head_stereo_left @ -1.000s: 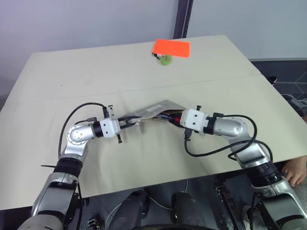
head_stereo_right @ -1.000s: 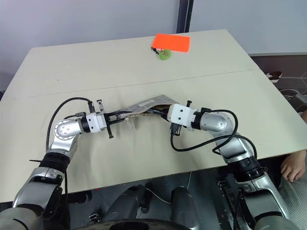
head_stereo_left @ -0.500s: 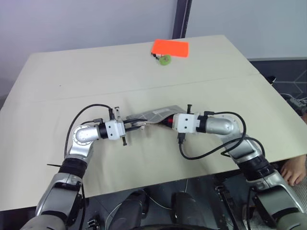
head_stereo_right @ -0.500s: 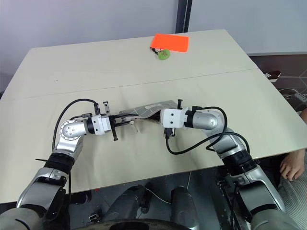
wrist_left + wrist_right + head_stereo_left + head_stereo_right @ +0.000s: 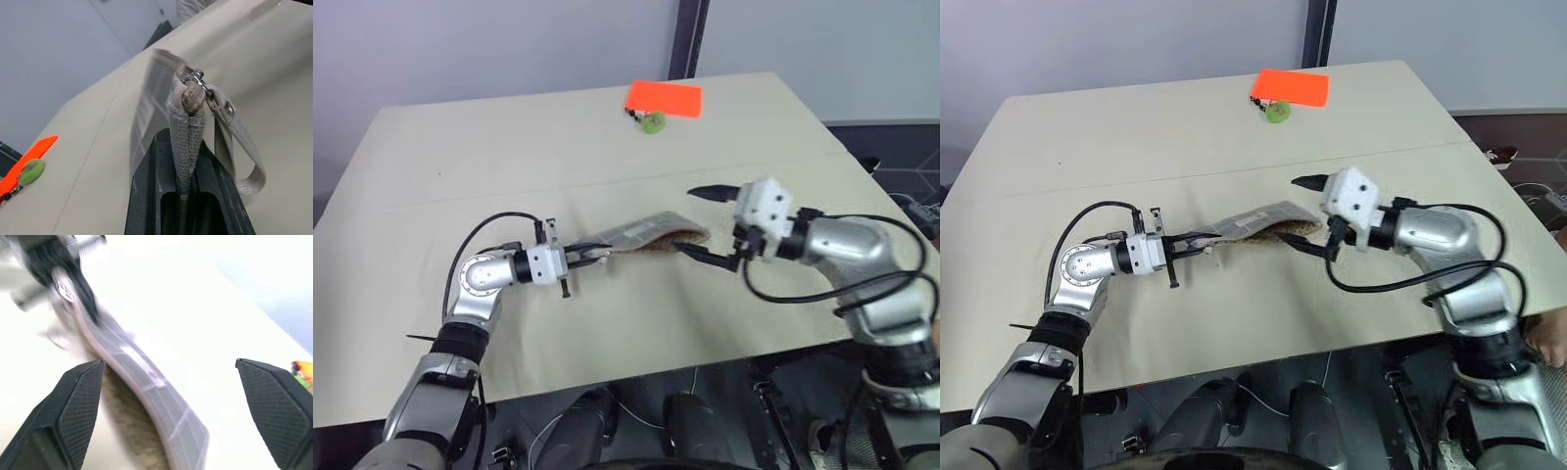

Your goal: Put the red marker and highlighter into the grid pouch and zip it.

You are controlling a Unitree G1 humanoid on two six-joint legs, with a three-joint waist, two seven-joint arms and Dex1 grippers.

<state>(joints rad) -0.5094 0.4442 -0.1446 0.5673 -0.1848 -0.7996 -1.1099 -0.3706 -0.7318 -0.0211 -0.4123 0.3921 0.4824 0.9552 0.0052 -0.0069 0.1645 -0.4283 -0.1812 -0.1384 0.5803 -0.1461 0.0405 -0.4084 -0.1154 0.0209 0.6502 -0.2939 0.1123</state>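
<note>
The pouch lies near the middle of the bench, its left end lifted off the surface and its right end gaping open, the woven lining showing at the mouth; the left hand is clamped tight on that left end, its two black fingers pinching the fabric edge just below the zipper pull; a beige strap loop hangs from the pull beside the fingers. The right hand hovers just to the right of the pouch's open mouth, raised above the bench, its fingers spread wide and holding nothing; one finger points over the pouch's right end, the other sits low near the mouth, and whether it touches the fabric I cannot tell. The marker and the highlighter cannot be made out; the inside of the pouch is too dark to tell what it holds. Well beyond the pouch, at the far edge of the bench, lies an orange card; a small green round thing sits touching its near edge.
</note>
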